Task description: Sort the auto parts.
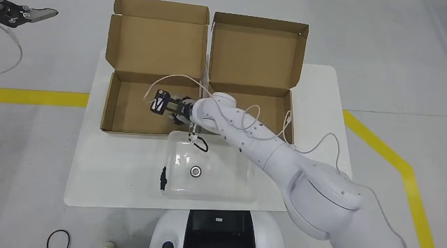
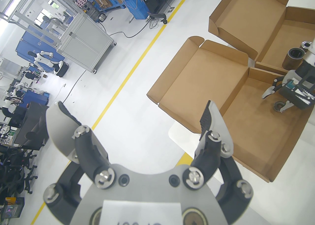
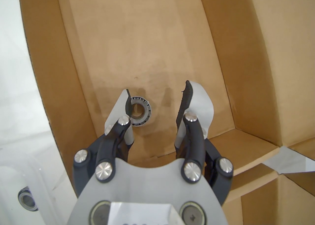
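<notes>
Right gripper (image 3: pixel 157 90) is hanging above the left box (image 1: pixel 112 105), which is sitting at 11 o'clock on the table (image 1: pixel 91 171). Its fingers are part open and holding nothing. The bearing (image 3: pixel 141 112) is lying flat on the box floor; touching a fingertip or not, cannot tell. Judging from that, the drop is looking done and the arm is being left with the pull-out.

Doing it well:
- lifting straight up first, no sideways sweep
- keeping the fingers open while rising
- clearing the box's 6 o'clock wall before swinging back, as the wall is sitting between box and tray (image 1: pixel 230 178)
- heading on to the tray at 6 o'clock, where another bearing (image 1: pixel 196 171) is waiting; like parts probably going together, so that bearing is likely belonging in this same box
- minding the loose cable trailing along the arm near the box edge

Right box (image 1: pixel 255 56) at 1 o'clock is holding cylinders (image 2: pixel 292 60). Left gripper (image 2: pixel 134 112) is parked off the table out at 10 o'clock, fingers wide apart and empty, well apart from everything
</notes>
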Tool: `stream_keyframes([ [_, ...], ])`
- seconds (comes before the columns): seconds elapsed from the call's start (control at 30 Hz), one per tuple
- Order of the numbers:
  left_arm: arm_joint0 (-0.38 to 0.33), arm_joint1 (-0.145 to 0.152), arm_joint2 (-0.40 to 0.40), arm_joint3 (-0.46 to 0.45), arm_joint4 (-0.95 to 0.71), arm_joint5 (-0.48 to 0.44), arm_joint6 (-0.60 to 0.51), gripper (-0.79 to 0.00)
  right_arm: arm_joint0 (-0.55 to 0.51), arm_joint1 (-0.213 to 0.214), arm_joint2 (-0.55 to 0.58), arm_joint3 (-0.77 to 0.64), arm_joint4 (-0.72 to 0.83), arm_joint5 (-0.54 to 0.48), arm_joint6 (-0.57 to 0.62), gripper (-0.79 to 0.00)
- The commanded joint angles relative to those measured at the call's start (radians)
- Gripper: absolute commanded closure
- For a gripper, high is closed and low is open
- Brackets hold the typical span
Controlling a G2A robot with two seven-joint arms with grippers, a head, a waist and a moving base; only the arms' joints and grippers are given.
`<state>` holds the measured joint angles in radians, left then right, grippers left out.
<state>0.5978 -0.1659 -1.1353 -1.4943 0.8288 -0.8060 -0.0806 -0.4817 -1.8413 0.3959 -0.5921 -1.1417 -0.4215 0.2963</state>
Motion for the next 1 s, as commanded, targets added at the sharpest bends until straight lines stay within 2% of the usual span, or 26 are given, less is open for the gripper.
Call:
stream_keyframes([
  [0.0,0.0,0.0,0.0,0.0,0.0,0.0,0.0,-0.785,0.001,0.001,0.007,-0.011,-0.009,-0.005,-0.033,-0.363],
  [0.23,0.0,0.0,0.0,0.0,0.0,0.0,0.0,-0.785,-0.03,0.042,0.05,-0.152,-0.072,-0.013,-0.114,-0.369],
  [0.4,0.0,0.0,0.0,0.0,0.0,0.0,0.0,-0.785,-0.099,0.099,0.104,-0.349,-0.135,-0.026,-0.067,-0.388],
  [0.53,0.0,0.0,0.0,0.0,0.0,0.0,0.0,-0.785,-0.186,0.154,0.172,-0.523,-0.165,-0.082,-0.05,-0.385],
  [0.57,0.0,0.0,0.0,0.0,0.0,0.0,0.0,-0.785,-0.209,0.167,0.185,-0.565,-0.166,-0.131,-0.061,-0.382],
  [0.6,0.0,0.0,0.0,0.0,0.0,0.0,0.0,-0.785,-0.225,0.18,0.201,-0.592,-0.167,-0.185,-0.068,-0.388],
  [0.7,0.0,0.0,0.0,0.0,0.0,0.0,0.0,-0.785,-0.27,0.211,0.248,-0.656,-0.18,-0.262,-0.066,-0.385],
  [0.97,0.0,0.0,0.0,0.0,0.0,0.0,0.0,-0.785,-0.419,0.277,0.349,-0.817,-0.225,-0.365,-0.042,-0.391],
])
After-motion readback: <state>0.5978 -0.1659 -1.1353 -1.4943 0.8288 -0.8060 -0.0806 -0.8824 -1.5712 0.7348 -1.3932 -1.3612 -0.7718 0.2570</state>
